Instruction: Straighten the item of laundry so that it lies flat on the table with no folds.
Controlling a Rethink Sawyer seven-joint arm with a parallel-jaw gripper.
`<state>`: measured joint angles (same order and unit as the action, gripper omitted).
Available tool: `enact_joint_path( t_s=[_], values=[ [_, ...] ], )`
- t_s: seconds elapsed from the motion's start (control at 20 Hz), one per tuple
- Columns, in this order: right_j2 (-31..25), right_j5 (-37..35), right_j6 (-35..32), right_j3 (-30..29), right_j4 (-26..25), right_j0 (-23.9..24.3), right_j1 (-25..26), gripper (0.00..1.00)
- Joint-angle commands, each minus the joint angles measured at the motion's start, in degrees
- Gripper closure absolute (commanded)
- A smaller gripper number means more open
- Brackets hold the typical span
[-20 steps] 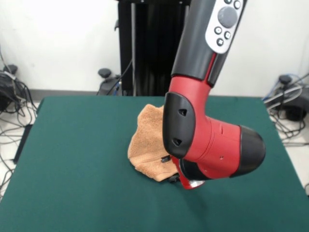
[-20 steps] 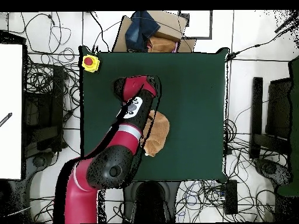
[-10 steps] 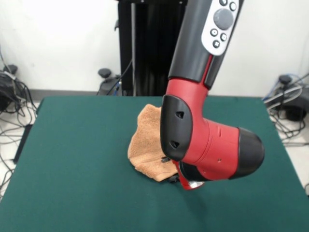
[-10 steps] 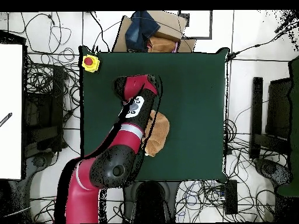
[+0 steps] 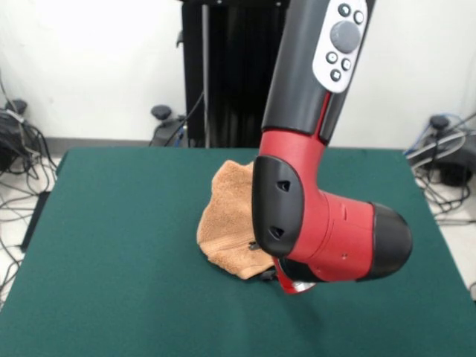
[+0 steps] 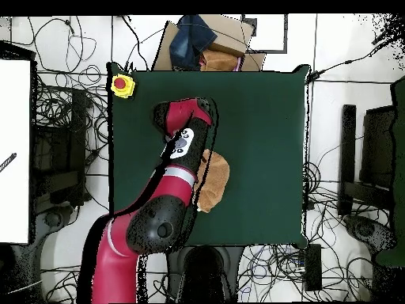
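Towel, peach-orange, bunched and folded on green table, partly hidden behind red arm. Gripper low at towel's near edge, just beside or touching the cloth. Fingers mostly covered by wrist; cannot tell how wide, nor whether anything held. Overhead: towel peeking out beside arm.

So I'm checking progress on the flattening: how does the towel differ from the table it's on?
The towel is peach-orange and small; the table is dark green and far larger. The towel sits bunched and folded, raised in a lump, while the table top is flat. The arm hides part of the towel. Both look soft and matte.
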<state>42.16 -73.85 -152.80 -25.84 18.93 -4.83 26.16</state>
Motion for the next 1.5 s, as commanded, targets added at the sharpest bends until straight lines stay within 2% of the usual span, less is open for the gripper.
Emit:
enact_joint_path(
  t_s=[0.05,0.6,1.05,1.1,1.5],
  values=[
    [-3.95,-1.20,-3.57,1.28,-1.73,0.54,12.07,0.00],
    [-4.18,-4.81,-5.31,1.03,-3.82,0.40,11.30,0.00],
    [-3.64,-2.23,-6.65,2.04,-5.70,0.75,12.02,0.00],
    [-3.54,-1.84,-7.50,2.04,-5.99,0.63,12.05,1.00],
    [-3.71,-0.71,-7.34,2.03,-6.52,0.57,12.02,1.00]
  ],
)
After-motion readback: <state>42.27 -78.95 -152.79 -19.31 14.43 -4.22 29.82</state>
